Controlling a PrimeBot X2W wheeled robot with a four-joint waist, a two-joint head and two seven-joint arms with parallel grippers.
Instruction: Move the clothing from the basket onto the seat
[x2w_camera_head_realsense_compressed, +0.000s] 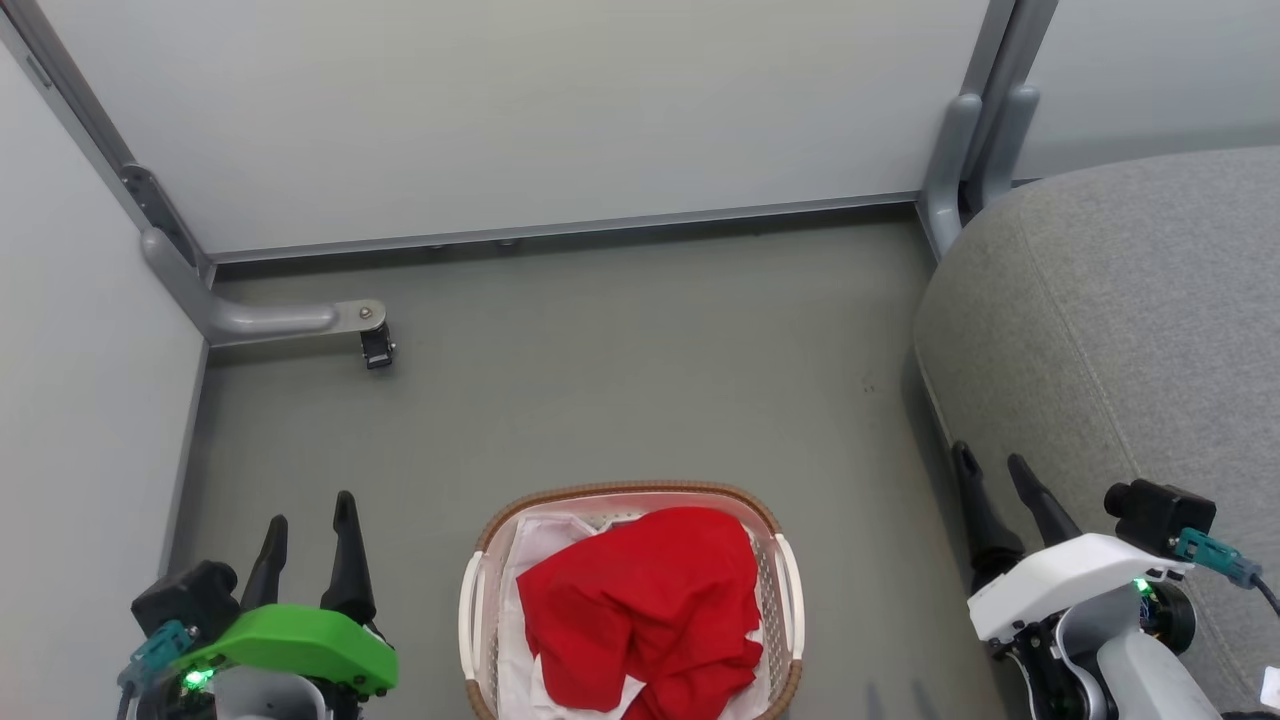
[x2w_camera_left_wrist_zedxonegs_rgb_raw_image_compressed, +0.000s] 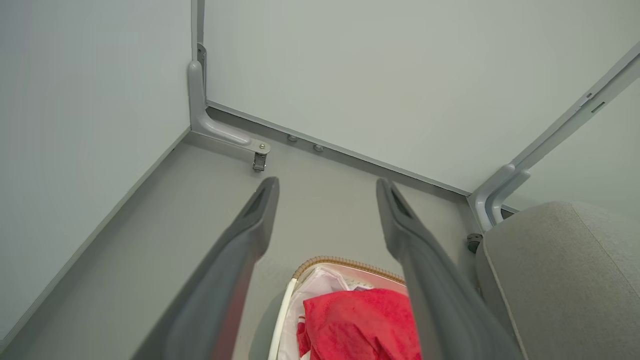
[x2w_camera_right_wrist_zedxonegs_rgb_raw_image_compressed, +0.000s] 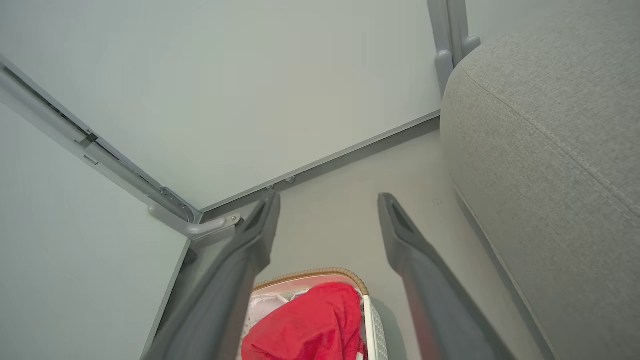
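Large grey fabric-upholstered seat (x2w_camera_head_realsense_compressed: 1120, 330) with a rounded edge and stitched seam along the right, just beside the right end effector (x2w_camera_head_realsense_compressed: 990, 457), far side cut off by the frame. On the grey floor (x2w_camera_head_realsense_compressed: 620, 370), between the two end effectors and apart from each: oval white perforated plastic basket (x2w_camera_head_realsense_compressed: 625, 490) with a brown woven-look rim, near end cut off at the bottom edge. Inside it, heaped soft bright red clothing (x2w_camera_head_realsense_compressed: 640, 600) over a plain white liner sheet (x2w_camera_head_realsense_compressed: 545, 540); stripes hard to make out. Left end effector (x2w_camera_head_realsense_compressed: 310, 510) low at the left, dark fingers spread, holding nothing, pointing toward the pale wall panel (x2w_camera_head_realsense_compressed: 500, 110). Right one likewise spread and empty, fingers leaning slightly left in the head view.
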